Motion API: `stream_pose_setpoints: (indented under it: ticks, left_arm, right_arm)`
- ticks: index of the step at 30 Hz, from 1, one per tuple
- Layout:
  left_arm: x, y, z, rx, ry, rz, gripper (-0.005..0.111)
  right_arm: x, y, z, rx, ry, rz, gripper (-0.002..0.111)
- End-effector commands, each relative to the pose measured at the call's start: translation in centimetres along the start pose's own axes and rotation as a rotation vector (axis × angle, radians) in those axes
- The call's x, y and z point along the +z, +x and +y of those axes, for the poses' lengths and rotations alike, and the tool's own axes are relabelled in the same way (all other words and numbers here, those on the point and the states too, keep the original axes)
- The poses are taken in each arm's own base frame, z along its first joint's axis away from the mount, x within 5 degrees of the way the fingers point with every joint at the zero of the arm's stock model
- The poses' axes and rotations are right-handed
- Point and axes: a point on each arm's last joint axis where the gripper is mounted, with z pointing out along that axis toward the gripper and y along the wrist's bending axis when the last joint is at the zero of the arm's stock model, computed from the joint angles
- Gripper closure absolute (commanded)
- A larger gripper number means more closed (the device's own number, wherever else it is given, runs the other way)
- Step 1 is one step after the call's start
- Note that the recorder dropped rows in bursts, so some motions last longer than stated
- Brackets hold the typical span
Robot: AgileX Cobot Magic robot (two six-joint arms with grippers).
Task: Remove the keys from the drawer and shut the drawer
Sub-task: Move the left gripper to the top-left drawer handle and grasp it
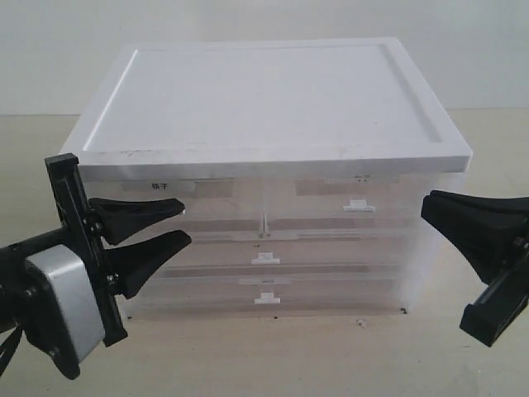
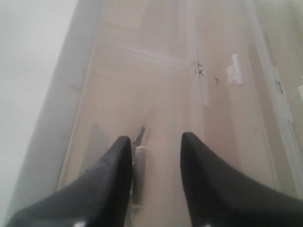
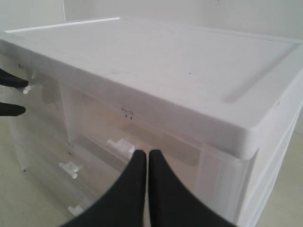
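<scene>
**Largest to smallest.** A white-topped cabinet of translucent plastic drawers stands on a pale table.

Its upper row is split into two half-width drawers. The left one, a translucent plastic drawer, carries a white label with dark printed characters. Its front sits slightly forward of its neighbour's.

The left black two-fingered claw is held just in front of this drawer. Its jaws stand moderately apart and grip nothing.

The right black claw hangs beside the cabinet's right front corner, well apart from that drawer. Its fingers are pressed together and hold nothing.

Seen from the right wrist, the drawer's small white tab handle lies between the left claw's two fingertips, close to the upper one. Contact cannot be judged.

Seen from the left wrist, the drawer's tab handle shows blurred on its front, just beside one finger. No keys are plainly visible.
</scene>
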Motion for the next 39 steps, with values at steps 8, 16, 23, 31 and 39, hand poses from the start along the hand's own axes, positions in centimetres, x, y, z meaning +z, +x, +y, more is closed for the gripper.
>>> stream_pose_setpoints:
  ticks: [8,16,23,31,39]
  left_arm:
    - [0.0,1.2,0.1,-0.040,-0.059,0.124,0.102]
    - [-1.1,0.6,-0.3,-0.071,-0.050,0.114,0.102]
    - [-2.2,-1.7,-0.5,-0.064,-0.004,0.072,0.102]
    - [-2.6,-2.9,0.4,-0.049,-0.044,0.107,0.102]
    - [-1.6,-2.0,0.9,-0.086,-0.024,0.193,0.069]
  right_arm:
    - [0.1,-0.2,-0.1,-0.001,0.001,-0.006,0.108]
    - [0.1,-0.2,-0.1,-0.001,0.001,-0.006,0.108]
    - [0.1,-0.2,-0.1,0.001,0.001,-0.006,0.108]
    - [0.1,-0.1,0.0,-0.001,-0.012,-0.003,0.108]
    - [0.1,-0.2,0.0,-0.001,-0.014,-0.008,0.108]
